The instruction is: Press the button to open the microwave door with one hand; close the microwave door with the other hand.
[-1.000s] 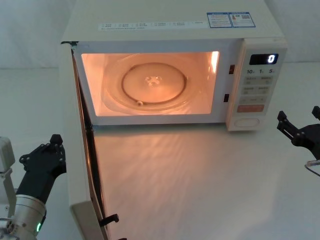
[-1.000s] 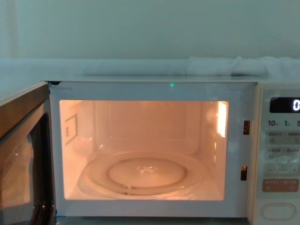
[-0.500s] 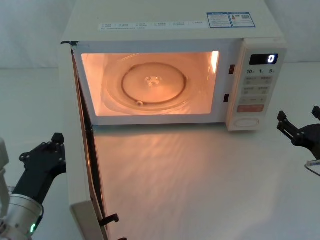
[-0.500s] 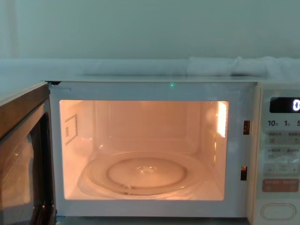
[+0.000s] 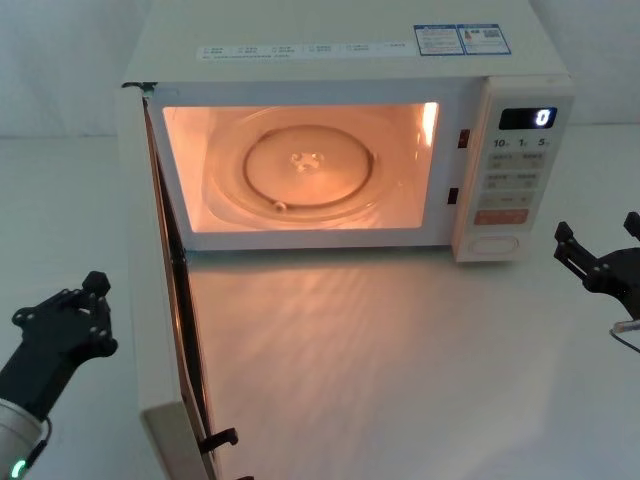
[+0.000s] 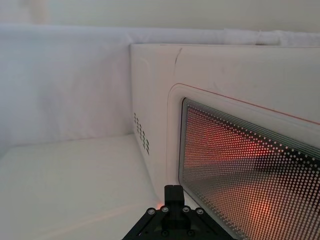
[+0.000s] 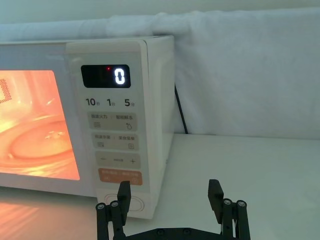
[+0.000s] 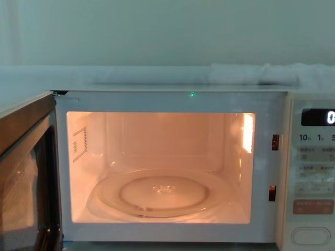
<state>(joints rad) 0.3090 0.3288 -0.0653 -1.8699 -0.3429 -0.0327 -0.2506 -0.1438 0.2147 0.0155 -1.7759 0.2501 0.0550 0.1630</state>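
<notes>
The microwave door (image 5: 148, 300) stands swung wide open on the left, edge-on to me, its metal-lined inner face (image 8: 26, 172) toward the lit cavity. My left gripper (image 5: 95, 287) hovers shut on the door's outer side, a short way from it. In the left wrist view its shut tip (image 6: 173, 189) points at the door's dotted window (image 6: 240, 170). The button (image 5: 492, 243) is the wide cream key at the panel's bottom, partly behind a finger (image 7: 124, 192) in the right wrist view. My right gripper (image 5: 597, 232) is open, right of the panel and apart from it.
The microwave body (image 5: 340, 50) fills the back of the white table (image 5: 400, 360). A glass turntable (image 5: 305, 165) lies in the lit cavity. The display (image 7: 119, 76) reads 0. A white cloth (image 7: 240, 75) covers the back wall, and a black cord (image 7: 180, 112) runs behind the microwave.
My left gripper has drawn back toward me and to the left, away from the door's outer face. The door and the right gripper have stayed put.
</notes>
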